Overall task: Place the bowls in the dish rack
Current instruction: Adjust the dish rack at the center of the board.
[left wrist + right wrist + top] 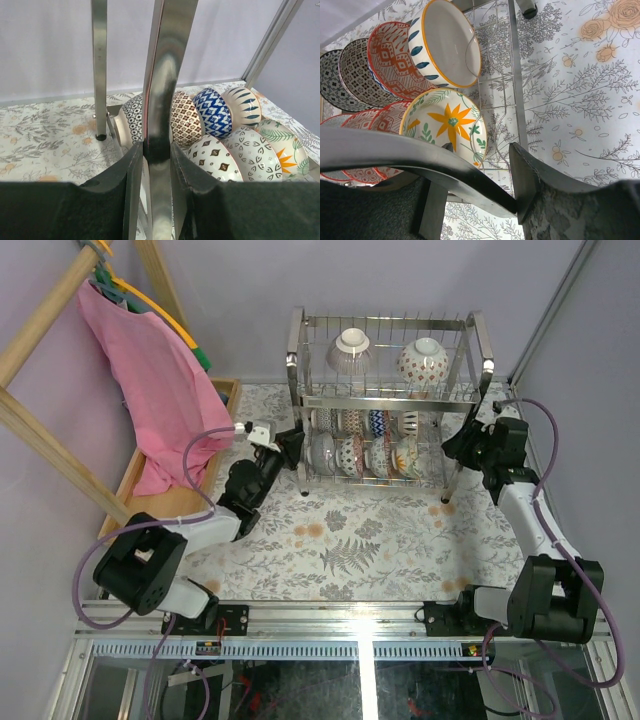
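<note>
The chrome dish rack (pixel 388 390) stands at the back middle of the table. Two bowls (pixel 351 348) sit upside down on its top tier, and several patterned bowls (pixel 365 440) stand on edge in the lower tier. My left gripper (pixel 292 448) is at the rack's left front leg; in the left wrist view this gripper (pixel 156 150) is shut on the shiny upright bar (pixel 162 75). My right gripper (pixel 455 445) is at the rack's right end. In its wrist view the right gripper (pixel 482 150) is open, a shiny rack bar (pixel 420 155) crossing between its fingers beside a flower bowl (pixel 447 122).
A pink cloth (pixel 150 370) hangs from a wooden frame at the left, over a shallow wooden tray (pixel 170 495). The floral tablecloth (pixel 350 540) covers the table in front of the rack. Purple walls close in behind and at the right.
</note>
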Available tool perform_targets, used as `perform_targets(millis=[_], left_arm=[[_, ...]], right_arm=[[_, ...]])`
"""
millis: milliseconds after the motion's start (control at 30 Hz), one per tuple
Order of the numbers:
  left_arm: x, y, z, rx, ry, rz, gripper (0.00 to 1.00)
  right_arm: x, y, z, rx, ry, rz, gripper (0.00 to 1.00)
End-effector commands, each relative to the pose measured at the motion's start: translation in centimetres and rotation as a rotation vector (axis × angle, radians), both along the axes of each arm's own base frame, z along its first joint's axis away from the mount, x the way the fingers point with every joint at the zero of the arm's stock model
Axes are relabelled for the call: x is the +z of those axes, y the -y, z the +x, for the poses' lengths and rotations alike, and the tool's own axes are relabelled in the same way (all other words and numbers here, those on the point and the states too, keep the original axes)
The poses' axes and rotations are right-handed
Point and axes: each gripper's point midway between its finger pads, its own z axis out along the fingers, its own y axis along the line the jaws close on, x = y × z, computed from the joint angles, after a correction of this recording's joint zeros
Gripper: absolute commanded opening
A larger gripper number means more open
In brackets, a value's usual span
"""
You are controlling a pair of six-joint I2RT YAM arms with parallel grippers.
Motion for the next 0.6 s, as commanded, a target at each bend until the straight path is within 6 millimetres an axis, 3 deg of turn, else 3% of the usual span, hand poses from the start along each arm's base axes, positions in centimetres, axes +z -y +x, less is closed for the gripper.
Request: perform_targets(millis=[0, 133, 333, 500, 567], left_arm=[[-1.5, -0.1, -1.1, 0.007, -0.078, 0.040, 0.00], [-2.2, 0.2, -0.1, 0.014, -0.125, 0.099, 0.03], [-0.5, -0.6, -0.9, 0.027, -0.135, 0.094, 0.29], [1.4, -1.9, -2.5, 0.042, -0.128, 0.069, 0.51], [2.1, -2.5, -3.2, 0.055, -0.129, 0.053, 0.74]], right_arm=[[1.7, -2.0, 0.6, 0.025, 0.013, 0.101, 0.54], [1.0, -1.5, -0.7, -0.007, -0.016, 0.086, 0.64], [1.9, -0.2, -2.9, -0.073, -0.053, 0.042, 0.99], [3.8, 1.0, -4.7, -0.139, -0.045, 0.005, 0.99], [4.0, 1.3, -5.5, -0.162, -0.063, -0.005, 0.99]])
